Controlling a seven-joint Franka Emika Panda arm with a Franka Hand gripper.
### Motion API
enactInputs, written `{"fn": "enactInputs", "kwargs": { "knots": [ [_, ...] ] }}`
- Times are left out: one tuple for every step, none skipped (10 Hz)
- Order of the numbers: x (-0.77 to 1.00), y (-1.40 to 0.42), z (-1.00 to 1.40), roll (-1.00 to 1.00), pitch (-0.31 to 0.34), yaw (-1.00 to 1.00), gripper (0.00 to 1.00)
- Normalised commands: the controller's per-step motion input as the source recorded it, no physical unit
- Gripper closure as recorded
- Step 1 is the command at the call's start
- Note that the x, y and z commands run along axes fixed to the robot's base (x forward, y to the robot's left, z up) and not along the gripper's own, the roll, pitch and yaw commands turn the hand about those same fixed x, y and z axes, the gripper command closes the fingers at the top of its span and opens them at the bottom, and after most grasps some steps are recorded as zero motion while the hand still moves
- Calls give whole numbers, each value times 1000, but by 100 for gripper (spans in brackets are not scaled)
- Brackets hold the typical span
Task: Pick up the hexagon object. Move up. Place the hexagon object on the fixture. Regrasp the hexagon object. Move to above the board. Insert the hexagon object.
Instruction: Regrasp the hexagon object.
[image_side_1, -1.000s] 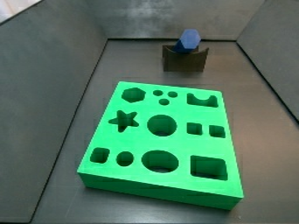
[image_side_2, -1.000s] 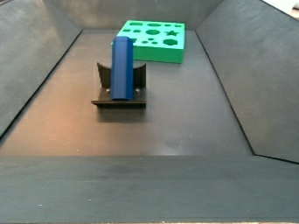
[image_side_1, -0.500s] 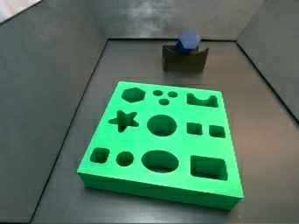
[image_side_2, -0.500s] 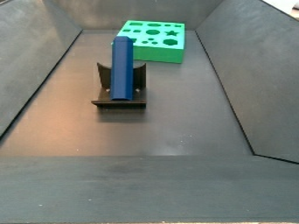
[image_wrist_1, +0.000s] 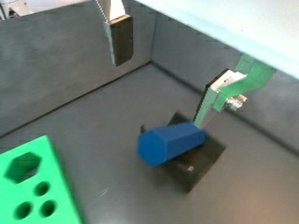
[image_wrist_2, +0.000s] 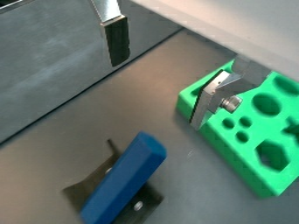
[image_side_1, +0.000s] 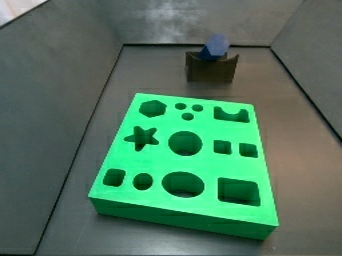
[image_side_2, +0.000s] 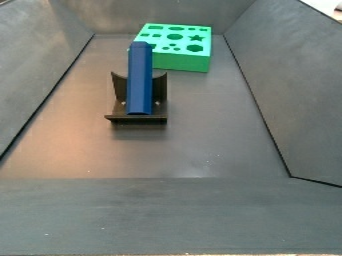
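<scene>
The blue hexagon object (image_side_2: 139, 75) lies in the notch of the dark fixture (image_side_2: 136, 110), its length slanting up from the fixture's base; both side views show it (image_side_1: 214, 47) on the fixture (image_side_1: 210, 66). The green board (image_side_1: 190, 163) with shaped holes lies apart from it on the floor (image_side_2: 178, 46). My gripper (image_wrist_1: 166, 68) is open and well above the hexagon object (image_wrist_1: 170, 144), with nothing between its fingers (image_wrist_1: 121, 37). In a wrist view the gripper (image_wrist_2: 160, 70) hangs over the floor between the hexagon object (image_wrist_2: 126, 175) and the board (image_wrist_2: 254, 122). The gripper is out of view in both side views.
Dark grey walls enclose the floor on all sides (image_side_1: 64, 120) (image_side_2: 267, 80). The fixture (image_wrist_1: 194, 165) stands near one end wall, the board (image_wrist_1: 35, 188) toward the other end.
</scene>
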Motion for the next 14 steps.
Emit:
{"fn": "enactInputs", "kwargs": {
  "knots": [
    [62,-28,-10,1000,83,32,0],
    [70,-31,-15,1000,90,33,0],
    [87,-32,-16,1000,105,39,0],
    [100,-36,-11,1000,119,44,0],
    [118,-40,-12,1000,141,54,0],
    [128,-44,-16,1000,153,59,0],
    [169,-48,-19,1000,182,78,0],
    [189,-50,-20,1000,194,88,0],
    [232,-53,-18,1000,218,115,0],
    [254,-55,-19,1000,231,132,0],
    [303,-57,-22,1000,256,173,0],
    [357,-63,-22,1000,280,229,0],
    [406,-66,-22,984,291,285,0],
    [446,-67,-21,877,265,299,0]
  ]
}}
